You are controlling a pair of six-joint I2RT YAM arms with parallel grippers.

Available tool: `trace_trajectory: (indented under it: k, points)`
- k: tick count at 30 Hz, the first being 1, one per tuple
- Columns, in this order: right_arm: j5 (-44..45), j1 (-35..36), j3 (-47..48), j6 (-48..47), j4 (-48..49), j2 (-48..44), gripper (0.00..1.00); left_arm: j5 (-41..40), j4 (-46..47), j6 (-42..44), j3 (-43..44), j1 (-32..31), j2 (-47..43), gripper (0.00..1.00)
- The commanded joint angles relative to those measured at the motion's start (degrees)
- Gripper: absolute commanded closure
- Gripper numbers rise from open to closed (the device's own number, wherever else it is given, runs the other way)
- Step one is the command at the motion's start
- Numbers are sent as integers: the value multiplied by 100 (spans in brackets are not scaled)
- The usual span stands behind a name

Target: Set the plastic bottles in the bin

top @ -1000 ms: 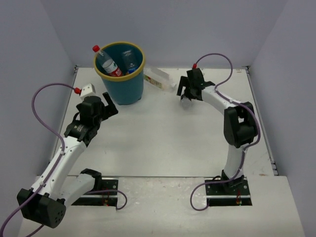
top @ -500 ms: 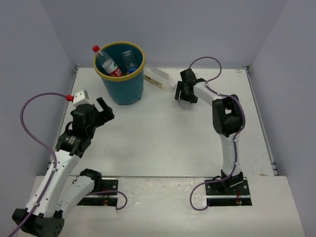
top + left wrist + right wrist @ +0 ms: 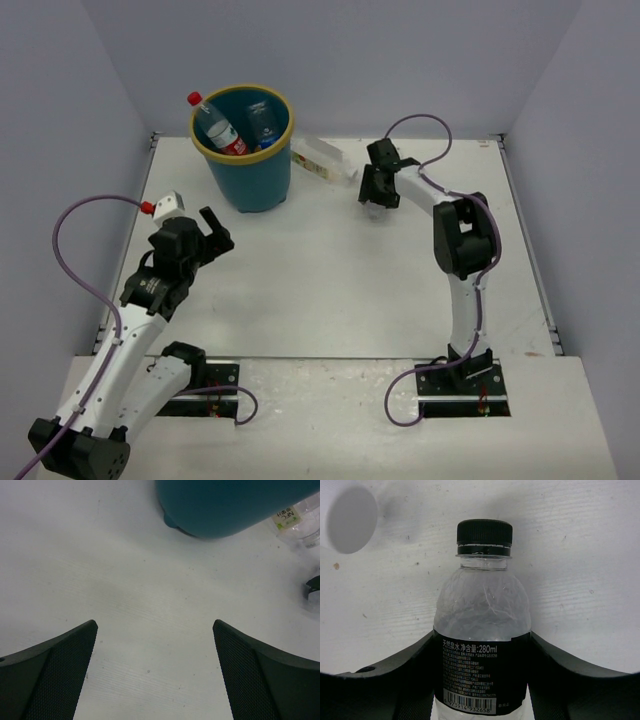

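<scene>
The right gripper (image 3: 484,636) is clamped on the dark-capped bottle (image 3: 484,605). Its two fingers (image 3: 415,665) press the black label from either side. The bottle's long axis runs along the table, across the gripper's reach, with the black cap at the top of the wrist view. The neck and clear shoulder stand out past the fingertips. From the wrist view it is hard to say whether the cap touches the table or hangs just above it.

The bin (image 3: 243,165) stands well off to this gripper's left. Between the two, a clear bottle (image 3: 322,158) lies on its side on the table, its length running slantwise from the bin toward the gripper.

Two bottles are inside the bin. A red-capped bottle (image 3: 220,130) leans with its cap poking over the yellow rim on the far-left side. A second bottle (image 3: 262,122) stands beside it.

The left gripper (image 3: 154,625) holds nothing, and its fingers (image 3: 60,670) are spread wide over bare table. The bin's base (image 3: 235,505) is straight ahead of it and a little to the right. The clear bottle (image 3: 299,521) shows just past that base.
</scene>
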Motion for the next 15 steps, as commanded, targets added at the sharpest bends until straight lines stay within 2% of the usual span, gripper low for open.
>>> trace_trajectory:
  k: [1, 9, 15]
  points:
    - [-71, -28, -250, -163, 335, -1347, 78, -60, 153, -159, 16, 23, -40, 0]
    - [-572, 286, -49, -669, 678, -2523, 76, -167, 81, -215, -66, 23, -183, 0]
    - [-503, 903, 1274, -905, 549, -2492, 75, -246, 1, -294, -80, 22, -209, 0]
